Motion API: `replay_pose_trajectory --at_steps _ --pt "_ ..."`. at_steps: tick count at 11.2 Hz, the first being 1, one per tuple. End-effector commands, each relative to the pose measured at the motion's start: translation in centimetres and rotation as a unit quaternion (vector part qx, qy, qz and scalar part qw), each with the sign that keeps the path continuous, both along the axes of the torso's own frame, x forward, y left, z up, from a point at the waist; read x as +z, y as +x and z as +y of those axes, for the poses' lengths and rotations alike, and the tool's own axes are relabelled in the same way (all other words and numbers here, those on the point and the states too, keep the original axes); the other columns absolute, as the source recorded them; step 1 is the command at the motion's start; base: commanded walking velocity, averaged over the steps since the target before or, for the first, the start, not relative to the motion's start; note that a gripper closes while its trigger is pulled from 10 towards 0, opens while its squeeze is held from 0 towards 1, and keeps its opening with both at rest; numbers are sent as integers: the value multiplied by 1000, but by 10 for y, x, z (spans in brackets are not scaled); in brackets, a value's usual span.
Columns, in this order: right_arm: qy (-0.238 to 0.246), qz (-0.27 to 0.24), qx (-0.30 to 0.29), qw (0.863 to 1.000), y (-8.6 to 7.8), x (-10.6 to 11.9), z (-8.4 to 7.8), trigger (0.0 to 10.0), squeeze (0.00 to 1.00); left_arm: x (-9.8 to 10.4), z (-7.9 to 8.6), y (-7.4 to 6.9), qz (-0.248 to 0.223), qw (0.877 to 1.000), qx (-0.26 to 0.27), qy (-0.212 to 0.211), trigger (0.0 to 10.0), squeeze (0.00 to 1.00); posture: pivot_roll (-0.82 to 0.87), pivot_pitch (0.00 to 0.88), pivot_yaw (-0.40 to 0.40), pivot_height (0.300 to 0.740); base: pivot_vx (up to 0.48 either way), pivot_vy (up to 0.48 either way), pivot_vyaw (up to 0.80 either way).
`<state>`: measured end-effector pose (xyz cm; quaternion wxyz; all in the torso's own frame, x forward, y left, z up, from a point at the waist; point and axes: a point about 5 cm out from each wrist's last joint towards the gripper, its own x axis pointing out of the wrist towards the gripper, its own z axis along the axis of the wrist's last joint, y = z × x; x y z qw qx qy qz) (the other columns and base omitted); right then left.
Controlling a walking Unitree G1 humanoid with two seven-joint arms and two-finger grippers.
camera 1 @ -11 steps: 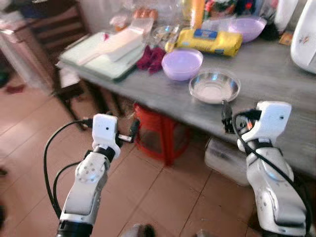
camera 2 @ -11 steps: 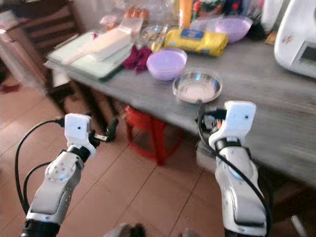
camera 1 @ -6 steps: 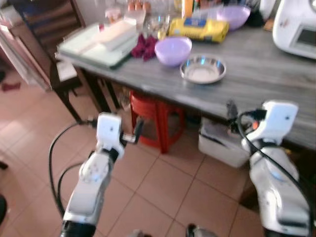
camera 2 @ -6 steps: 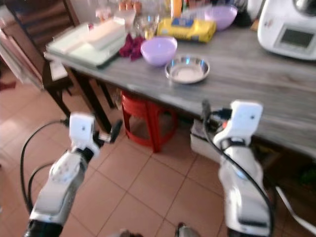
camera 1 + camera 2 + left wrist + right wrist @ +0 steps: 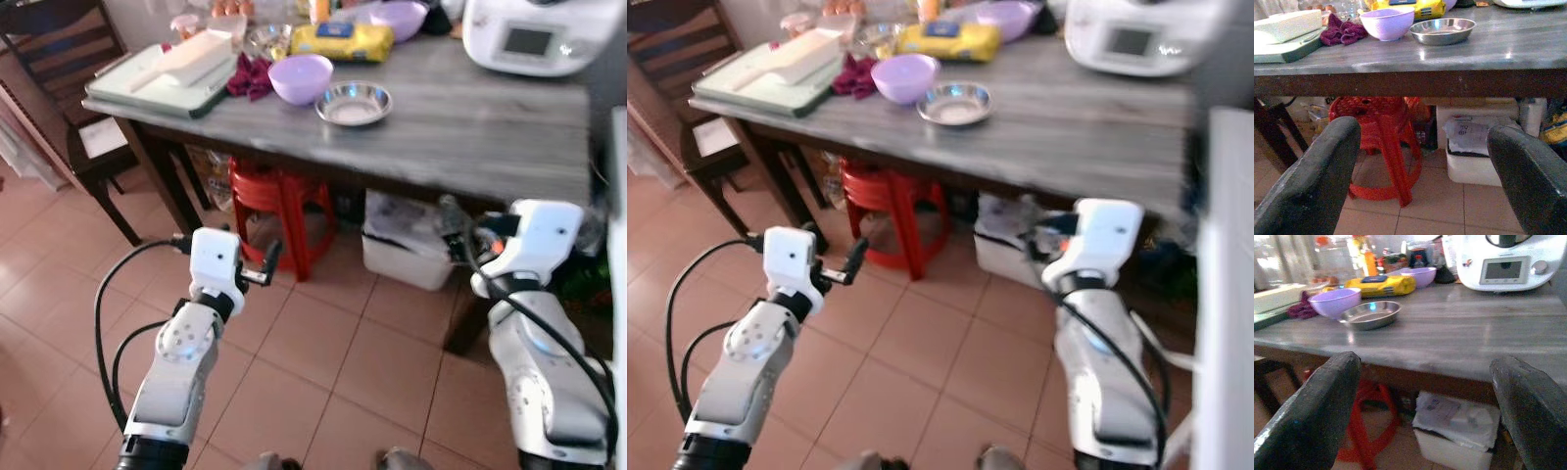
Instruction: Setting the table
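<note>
A grey wooden table (image 5: pixel 470 122) stands ahead of me. On it sit a shallow steel bowl (image 5: pixel 354 102), a purple bowl (image 5: pixel 300 77) just left of it, a yellow packet (image 5: pixel 343 41) and a second purple bowl (image 5: pixel 397 18) behind. My left gripper (image 5: pixel 266 264) hovers open over the floor tiles, short of the table, with nothing between its fingers (image 5: pixel 1317 181). My right gripper (image 5: pixel 453 230) is also open and empty, held just short of the table's front edge and a little above it. Both point toward the table.
A white kitchen appliance (image 5: pixel 529 34) stands at the table's right end, a green tray with a white box (image 5: pixel 162 78) and a maroon cloth (image 5: pixel 250 78) at the left. Under the table are a red stool (image 5: pixel 269 196) and a white bin (image 5: pixel 407 250). A dark chair (image 5: pixel 59 59) stands left.
The camera has pulled back from the table, so the table and bowls look farther and higher in view. Both arms keep the same pose, grippers still open.
</note>
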<state>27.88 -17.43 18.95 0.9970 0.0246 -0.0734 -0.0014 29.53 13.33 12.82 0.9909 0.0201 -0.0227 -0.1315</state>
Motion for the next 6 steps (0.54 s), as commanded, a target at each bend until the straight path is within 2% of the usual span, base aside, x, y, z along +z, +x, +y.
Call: replay_pose_trajectory --at_steps 1,4,5,6 --pt "1 1 4 1000 0 1 1 10000 0 -1 3 -1 1 1000 4 4 10000 0 -78 131 115 740 -289 0 -563" --pt "1 0 6 1000 0 1 1 10000 0 -1 2 -1 -1 1000 4 5 10000 0 -78 130 115 740 -271 0 -592" --pt "1 0 6 1000 0 1 1 10000 0 -1 2 -1 -2 1000 3 6 10000 0 -79 129 115 740 -251 0 0" --pt "0 0 6 1000 0 0 1 10000 0 -1 1 -1 -6 1000 1 7 10000 0 -79 130 112 740 0 0 0"
